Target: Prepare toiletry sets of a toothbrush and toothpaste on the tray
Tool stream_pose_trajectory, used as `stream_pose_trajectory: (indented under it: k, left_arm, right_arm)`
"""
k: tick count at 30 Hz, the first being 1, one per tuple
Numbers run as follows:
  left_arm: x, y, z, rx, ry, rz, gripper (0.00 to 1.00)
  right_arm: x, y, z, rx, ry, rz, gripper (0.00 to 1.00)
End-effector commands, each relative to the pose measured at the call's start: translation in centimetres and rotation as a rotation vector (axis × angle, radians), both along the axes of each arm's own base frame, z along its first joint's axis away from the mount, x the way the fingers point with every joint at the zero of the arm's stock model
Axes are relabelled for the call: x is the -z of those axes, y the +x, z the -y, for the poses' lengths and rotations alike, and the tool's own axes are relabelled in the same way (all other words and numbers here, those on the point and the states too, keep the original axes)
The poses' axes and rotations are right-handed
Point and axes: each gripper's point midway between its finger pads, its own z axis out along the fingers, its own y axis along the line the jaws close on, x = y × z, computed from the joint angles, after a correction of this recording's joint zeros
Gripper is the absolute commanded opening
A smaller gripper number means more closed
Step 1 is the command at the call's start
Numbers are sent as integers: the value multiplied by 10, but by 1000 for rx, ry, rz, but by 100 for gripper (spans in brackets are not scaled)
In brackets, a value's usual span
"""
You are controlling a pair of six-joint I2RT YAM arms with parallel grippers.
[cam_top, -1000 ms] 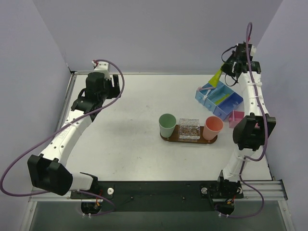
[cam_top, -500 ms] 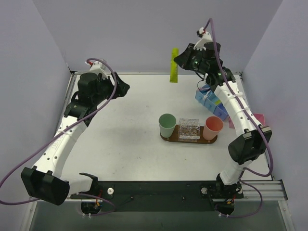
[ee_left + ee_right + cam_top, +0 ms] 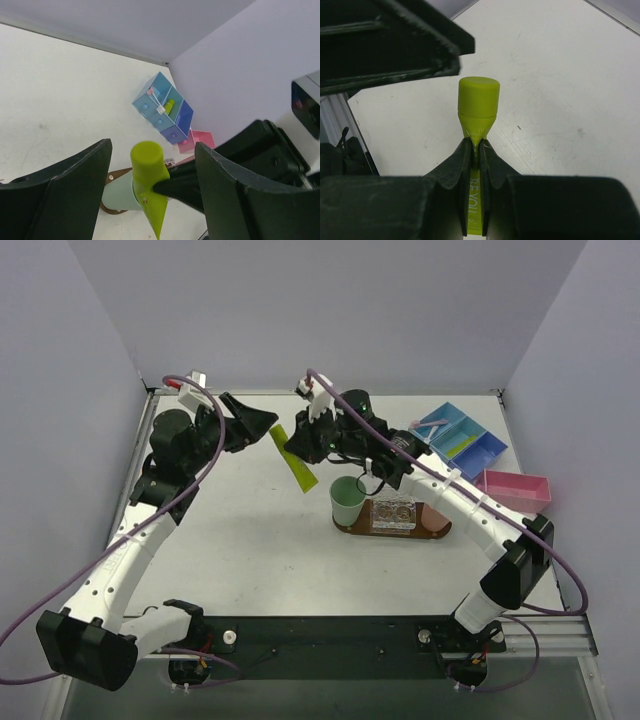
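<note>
My right gripper is shut on a lime-green toothpaste tube just below its cap and holds it in the air, left of the mint-green cup. My left gripper is open, its two fingers standing on either side of the cap without touching it. The dark brown tray lies at mid-table with the cup and a clear box on it. A whitish toothbrush and another green tube lie in the blue bin.
A pink shallow box sits right of the tray, near the blue bin. My right arm reaches across above the tray's right end and hides what stands there. Walls close in at the back and on both sides.
My right arm swung left from the back wall with the tube, down to mid-table. My left gripper moved right, and its open fingers now flank the tube's cap.
</note>
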Motion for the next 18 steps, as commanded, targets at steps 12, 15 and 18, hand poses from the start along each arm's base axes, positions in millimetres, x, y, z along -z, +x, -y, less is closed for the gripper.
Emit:
stream_pose_trajectory:
  k: [12, 15, 18]
  left_arm:
    - [36, -28, 17, 52, -17, -69, 78]
    - [39, -32, 28, 75, -20, -71, 77]
    - [41, -35, 36, 93, -5, -68, 66]
  right_arm:
    - [-25, -37, -12, -44, -65, 249, 0]
    - [-22, -37, -13, -39, -89, 251, 0]
    - [-23, -41, -12, -40, -88, 260, 0]
